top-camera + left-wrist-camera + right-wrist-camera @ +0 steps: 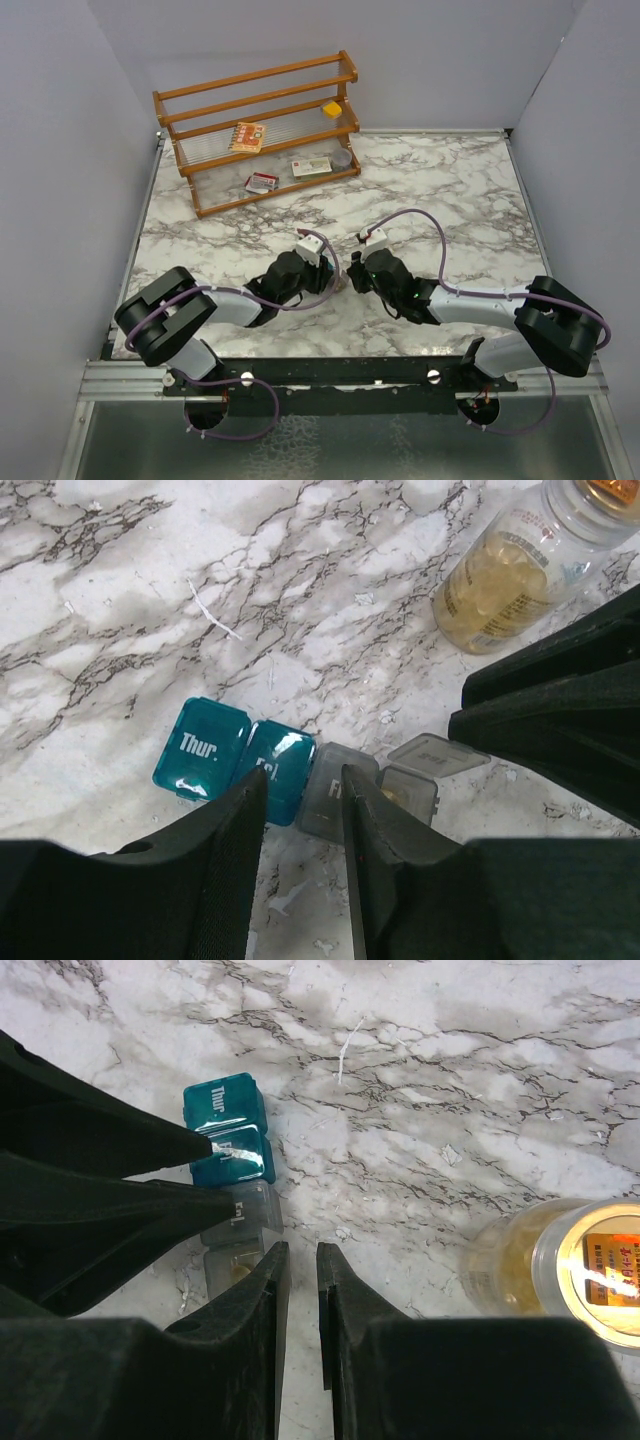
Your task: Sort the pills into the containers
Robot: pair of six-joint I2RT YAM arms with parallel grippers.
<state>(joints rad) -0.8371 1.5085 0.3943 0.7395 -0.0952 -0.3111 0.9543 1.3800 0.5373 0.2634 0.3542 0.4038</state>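
Hovering apart over containers (215, 745) marked "Thur.", left pincer (303, 774) faces barely parted right pincer (301, 1249).

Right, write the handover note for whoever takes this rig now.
Left pincer: fingers parted over the container strip at its Fri. compartment; grip unclear.
Right pincer: narrow gap, nothing between, near the strip's grey end.
Pill bottle: apart from the strip, holds yellowish pills.
Done: end grey compartment is open, something yellowish inside.
To do: the three other compartments seen are shut.
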